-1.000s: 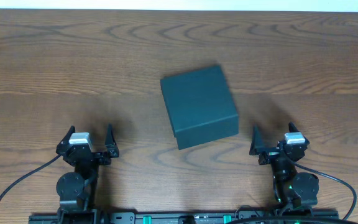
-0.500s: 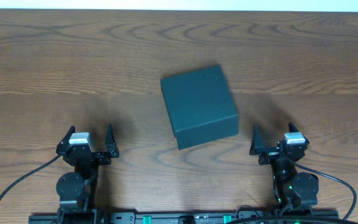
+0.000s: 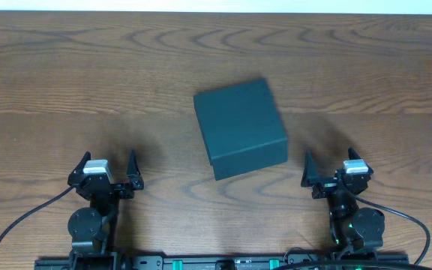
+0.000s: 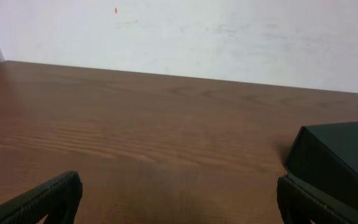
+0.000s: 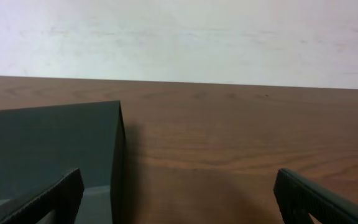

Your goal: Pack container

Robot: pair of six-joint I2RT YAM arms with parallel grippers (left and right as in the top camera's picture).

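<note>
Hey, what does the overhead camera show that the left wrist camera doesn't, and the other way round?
Only overhead: the whole top of the dark teal-grey square cardboard box, lid shut, and the right end effector, open and empty. Only left wrist: a tiny red mark on the white wall behind the table. Both: the brown wooden table, at least a strip of that wall, at least a corner of that box, and the left end effector, open and holding nothing.

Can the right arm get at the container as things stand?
Probably yes. The right gripper sits open, close to the right side of the container, and only wooden table shows between them. The container looks closed, so only its outside is reachable.
</note>
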